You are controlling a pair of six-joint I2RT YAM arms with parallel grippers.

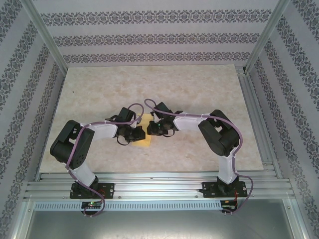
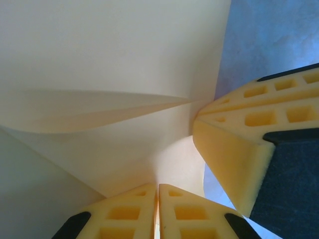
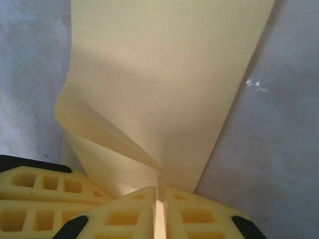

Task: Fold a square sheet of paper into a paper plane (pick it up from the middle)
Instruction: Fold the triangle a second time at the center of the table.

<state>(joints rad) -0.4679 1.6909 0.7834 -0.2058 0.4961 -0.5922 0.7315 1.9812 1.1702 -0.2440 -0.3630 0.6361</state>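
Step in hand: grasp of the square sheet of paper (image 1: 145,141) at its middle, judged as the lead-in to the first fold. Sheet location: centre of the table (image 1: 149,84), between the two wrists and partly hidden under them in the top view. Left gripper (image 2: 157,215): jaws narrow, pinching a raised part of the sheet. Right gripper (image 3: 159,214): jaws likewise narrow, clamped on the same sheet, just beside the left one. A shallow pleat runs from the pinch across the paper; no sharp crease is visible. Next move, as judged: raise both grips together, hold tension even, and lay one half over the other with edges aligned. Uneven pull risks a skewed crease or a tear.
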